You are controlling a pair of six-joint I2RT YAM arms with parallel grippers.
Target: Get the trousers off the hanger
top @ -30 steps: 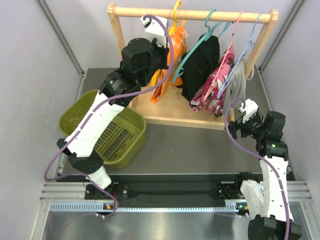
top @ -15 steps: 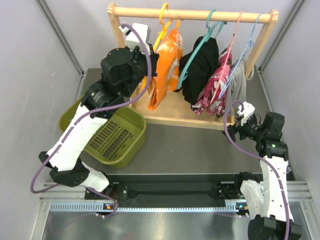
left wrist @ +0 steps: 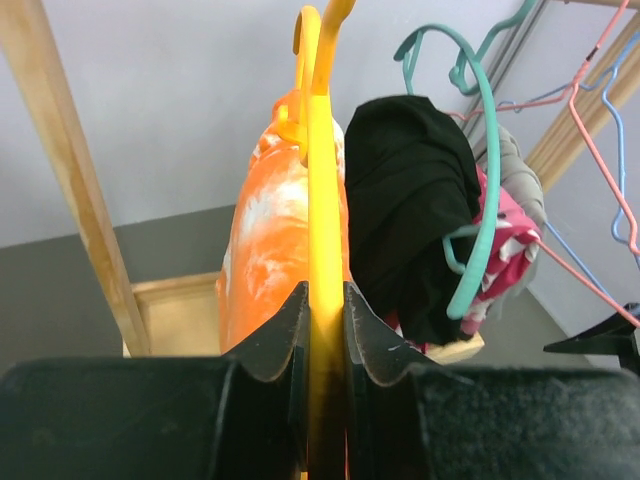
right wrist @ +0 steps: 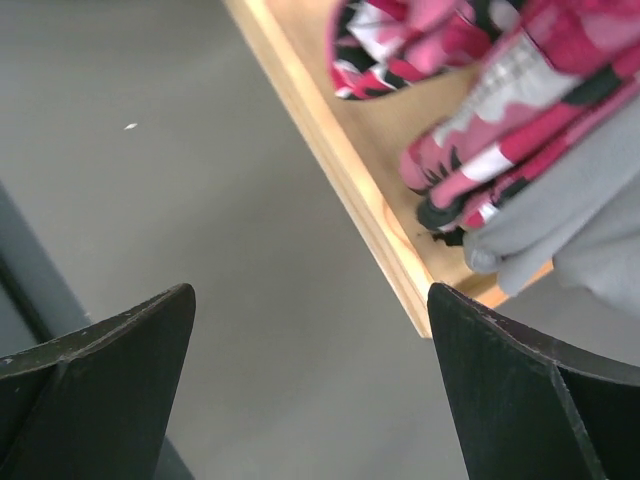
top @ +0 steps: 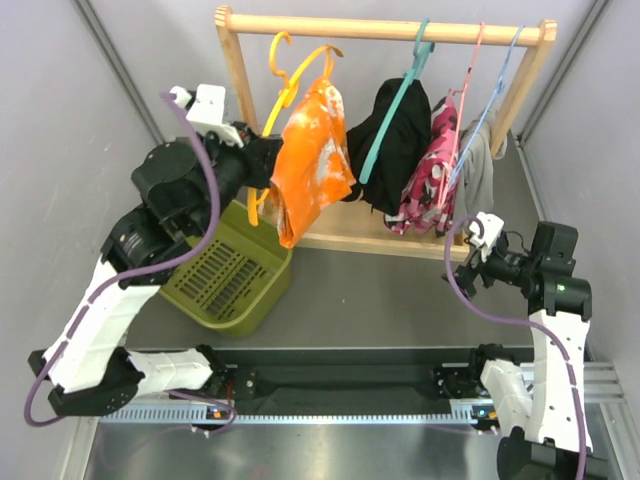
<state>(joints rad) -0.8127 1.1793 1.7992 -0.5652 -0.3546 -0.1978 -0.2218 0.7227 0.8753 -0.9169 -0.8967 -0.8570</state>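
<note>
The left end effector (left wrist: 322,300) is clenching the yellow hanger (left wrist: 320,190) by its lower shoulder, jaws pinching the plastic from both sides. The hanger's hook is pointing up and toward the far edge, hanging free of the wooden rail (top: 385,28). The orange trousers (top: 312,150) are draping over the hanger, just to the right of that end effector. Their long axis is running downward, the loose end dangling over the far rim of the green basket (top: 283,262) near the tabletop's left edge.

The right end effector (right wrist: 310,290) is standing fully released and holding nothing, low by the right edge beside the rack's base board (right wrist: 330,170), under the pink patterned garment (right wrist: 500,90).

The left arm is busy with the hanger, so the pulling is probably falling to the right arm. The trousers are lying well apart from it, up and to its left. It is likely needing to cross and take the dangling end, drawing along the fabric's length.
</note>
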